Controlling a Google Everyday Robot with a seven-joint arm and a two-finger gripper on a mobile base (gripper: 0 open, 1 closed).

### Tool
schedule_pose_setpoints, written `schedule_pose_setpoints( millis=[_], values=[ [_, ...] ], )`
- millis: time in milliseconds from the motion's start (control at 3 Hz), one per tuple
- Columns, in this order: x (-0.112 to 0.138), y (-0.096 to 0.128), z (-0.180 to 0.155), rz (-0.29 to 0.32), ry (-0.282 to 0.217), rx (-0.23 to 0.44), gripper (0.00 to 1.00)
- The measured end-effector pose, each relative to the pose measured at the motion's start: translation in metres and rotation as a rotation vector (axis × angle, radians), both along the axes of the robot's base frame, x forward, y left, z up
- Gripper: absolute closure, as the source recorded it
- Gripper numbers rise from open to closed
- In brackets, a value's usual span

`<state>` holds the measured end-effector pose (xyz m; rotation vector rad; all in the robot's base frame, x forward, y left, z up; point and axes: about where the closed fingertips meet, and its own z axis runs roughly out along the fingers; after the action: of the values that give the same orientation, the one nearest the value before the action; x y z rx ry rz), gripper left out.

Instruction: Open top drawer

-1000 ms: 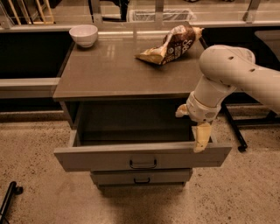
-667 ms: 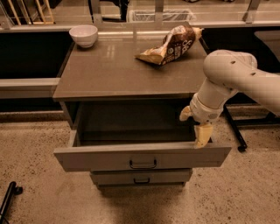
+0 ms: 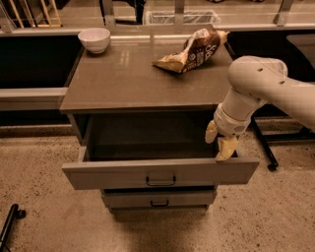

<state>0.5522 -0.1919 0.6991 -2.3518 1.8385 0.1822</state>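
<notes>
Top drawer pulled out; end effector spread, empty, right of centre, just behind drawer front (careless retreat could snag front, shove drawer back)

The speckled tan floor lies under a grey-brown flat-topped cabinet, with dark low shelves beside it. Pale wooden chair legs stand far back. The gripper hangs by the cabinet's right side, fingers apart.

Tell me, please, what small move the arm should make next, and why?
Probably lift the hand up and clear. The top drawer already stands pulled well out, its grey inside showing, and the hand hangs at its front corner on the picture's right, so nothing seems left to pull.
</notes>
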Motion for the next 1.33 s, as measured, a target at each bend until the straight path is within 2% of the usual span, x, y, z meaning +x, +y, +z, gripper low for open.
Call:
schedule_pose_setpoints(
  millis=[667, 1333],
  values=[
    [0.002, 0.006, -0.005, 0.038, 0.024, -0.030, 0.40],
    [0.003, 0.016, -0.010, 0.062, 0.027, -0.046, 0.90]
  ],
)
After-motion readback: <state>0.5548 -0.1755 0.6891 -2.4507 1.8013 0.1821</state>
